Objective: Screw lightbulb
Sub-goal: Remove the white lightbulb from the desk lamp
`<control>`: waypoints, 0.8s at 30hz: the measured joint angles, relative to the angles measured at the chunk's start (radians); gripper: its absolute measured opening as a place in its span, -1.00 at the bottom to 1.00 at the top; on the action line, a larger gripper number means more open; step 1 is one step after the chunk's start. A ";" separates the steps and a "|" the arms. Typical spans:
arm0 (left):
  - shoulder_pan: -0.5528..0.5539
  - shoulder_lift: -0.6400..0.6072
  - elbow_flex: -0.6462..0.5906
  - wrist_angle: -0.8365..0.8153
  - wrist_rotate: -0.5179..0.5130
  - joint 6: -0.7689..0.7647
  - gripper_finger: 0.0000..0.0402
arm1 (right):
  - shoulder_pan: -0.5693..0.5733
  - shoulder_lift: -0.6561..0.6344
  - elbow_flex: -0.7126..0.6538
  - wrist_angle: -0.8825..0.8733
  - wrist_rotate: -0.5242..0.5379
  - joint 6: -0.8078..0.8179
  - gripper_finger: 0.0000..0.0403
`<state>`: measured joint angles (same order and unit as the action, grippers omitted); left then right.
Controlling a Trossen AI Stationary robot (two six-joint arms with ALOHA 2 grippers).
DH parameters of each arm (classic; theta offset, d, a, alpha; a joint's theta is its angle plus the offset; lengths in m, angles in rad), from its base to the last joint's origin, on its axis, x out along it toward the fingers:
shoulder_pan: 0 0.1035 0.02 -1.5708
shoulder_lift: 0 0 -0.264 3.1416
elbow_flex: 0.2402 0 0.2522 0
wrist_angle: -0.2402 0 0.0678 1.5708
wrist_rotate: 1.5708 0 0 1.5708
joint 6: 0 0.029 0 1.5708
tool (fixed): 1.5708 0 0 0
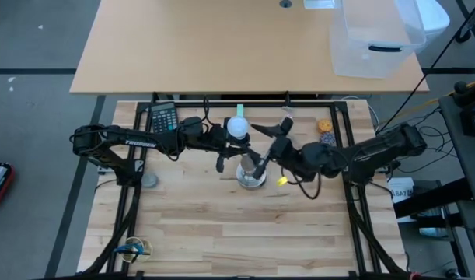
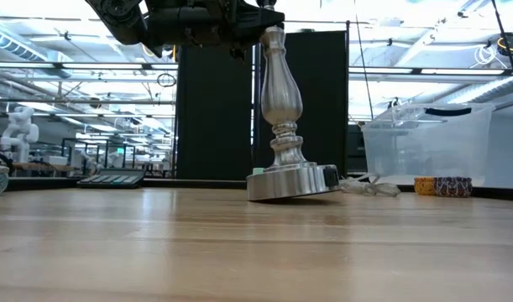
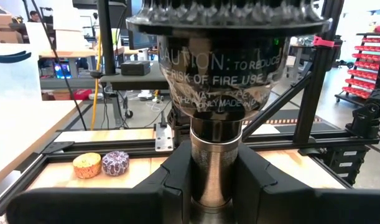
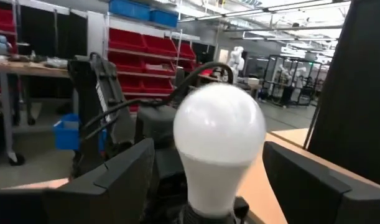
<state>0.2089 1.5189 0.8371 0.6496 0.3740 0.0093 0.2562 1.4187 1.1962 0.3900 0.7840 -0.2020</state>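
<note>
1. Bare wooden tabletop (image 2: 239, 252) fills the front of the low view; behind it stands a silver lamp stand (image 2: 283, 117), its round base slightly tipped, one edge lifted off the wood. Dark arm parts crowd its top, and the bulb itself is out of sight here.

2. From above, the lightbulb (image 1: 237, 127) sits white and round between both arms, near the middle of the table and on top of the stand. The left gripper (image 1: 221, 140) reaches in from the left, the right gripper (image 1: 262, 159) from the right. A calculator (image 1: 162, 118) lies near the table's far left edge, a clear plastic bin (image 1: 373, 43) on the farther table.

3. On the left wrist camera, the left arm's two fingers (image 3: 158, 186) are clamped on the stand's metal neck just under the black socket collar with its fire-caution lettering, steadying it.

4. On the right wrist camera, the bulb's globe looms between the right arm's fingers (image 4: 124, 171), which stand apart on either side, clear of the glass and gripping nothing. The bulb's base appears seated in the socket.

5. My judgement: the bulb is light, smooth and breakable, so it will slip under a weak pinch and may crack under a hard one. Best hold is across the globe's widest part, squeezed gently and turned in short twists while the left hand keeps the tippy stand from rocking.
</note>
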 joint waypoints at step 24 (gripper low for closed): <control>0.001 0.000 0.000 0.000 -0.009 -0.001 -0.63 | -0.079 0.083 0.155 -0.187 0.018 0.060 0.43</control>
<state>0.2100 1.5192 0.8371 0.6493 0.3648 0.0087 0.1773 1.5021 1.3510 0.2028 0.8017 -0.1417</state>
